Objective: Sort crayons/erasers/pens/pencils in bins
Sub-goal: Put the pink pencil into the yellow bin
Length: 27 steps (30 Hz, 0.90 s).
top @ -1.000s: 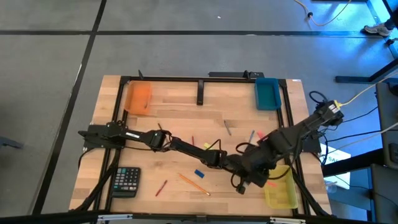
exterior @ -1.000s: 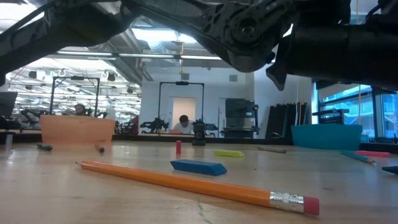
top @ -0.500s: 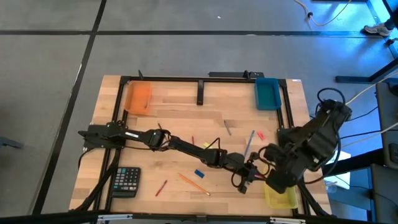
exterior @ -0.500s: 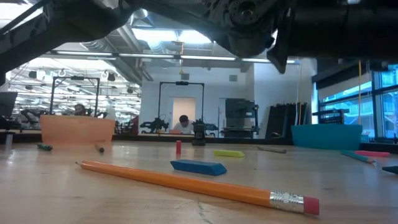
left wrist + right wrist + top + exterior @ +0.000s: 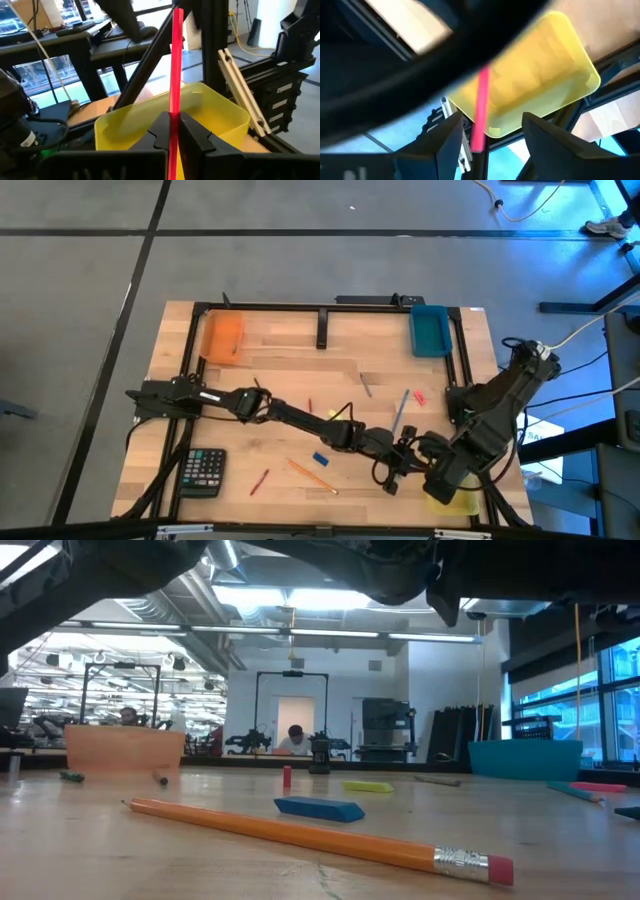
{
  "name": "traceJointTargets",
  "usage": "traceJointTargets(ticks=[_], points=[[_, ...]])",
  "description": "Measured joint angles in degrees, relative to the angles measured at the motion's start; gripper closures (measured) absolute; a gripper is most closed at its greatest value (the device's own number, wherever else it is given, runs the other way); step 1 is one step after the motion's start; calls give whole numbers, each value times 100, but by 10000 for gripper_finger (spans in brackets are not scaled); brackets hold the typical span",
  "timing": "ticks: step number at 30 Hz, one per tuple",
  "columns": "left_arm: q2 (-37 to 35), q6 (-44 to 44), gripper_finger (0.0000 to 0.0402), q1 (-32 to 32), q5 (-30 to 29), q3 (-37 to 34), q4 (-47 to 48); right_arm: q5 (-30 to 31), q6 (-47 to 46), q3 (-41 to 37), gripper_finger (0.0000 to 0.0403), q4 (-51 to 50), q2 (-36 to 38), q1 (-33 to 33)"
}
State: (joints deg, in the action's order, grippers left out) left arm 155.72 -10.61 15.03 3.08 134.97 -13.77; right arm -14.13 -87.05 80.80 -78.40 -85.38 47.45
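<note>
High view: my left gripper [image 5: 398,463] reaches out beside my right gripper [image 5: 447,476], which hovers over the yellow bin [image 5: 456,498]. Left wrist view: my left fingers [image 5: 192,132] clamp a thin red stick [image 5: 175,70] upright, the yellow bin just beyond them. Right wrist view: my right fingers [image 5: 546,139] stand spread, holding nothing, with the red stick between them.

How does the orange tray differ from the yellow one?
The orange tray sits at the table's far left corner, away from both arms; the yellow tray sits at the near right, partly hidden under the right gripper. The left gripper holds a red stick near the yellow tray; nothing hovers by the orange one. Both are shallow rectangles.
</note>
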Motion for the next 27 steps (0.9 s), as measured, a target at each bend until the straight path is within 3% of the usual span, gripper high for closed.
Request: traceJointTargets(ticks=[6,10,20,27], points=[[0,-46,390,59,-86,-1,39,-119,25,-399,197,587,2,-3],[0,-50,390,48,-98,-1,32,-254,2,-510,220,678,3,-3],[0,-25,390,52,-177,0,-1,-221,30,-384,376,636,2,-31],[-2,131,360,36,-273,0,6,-244,-28,-369,360,507,2,-36]])
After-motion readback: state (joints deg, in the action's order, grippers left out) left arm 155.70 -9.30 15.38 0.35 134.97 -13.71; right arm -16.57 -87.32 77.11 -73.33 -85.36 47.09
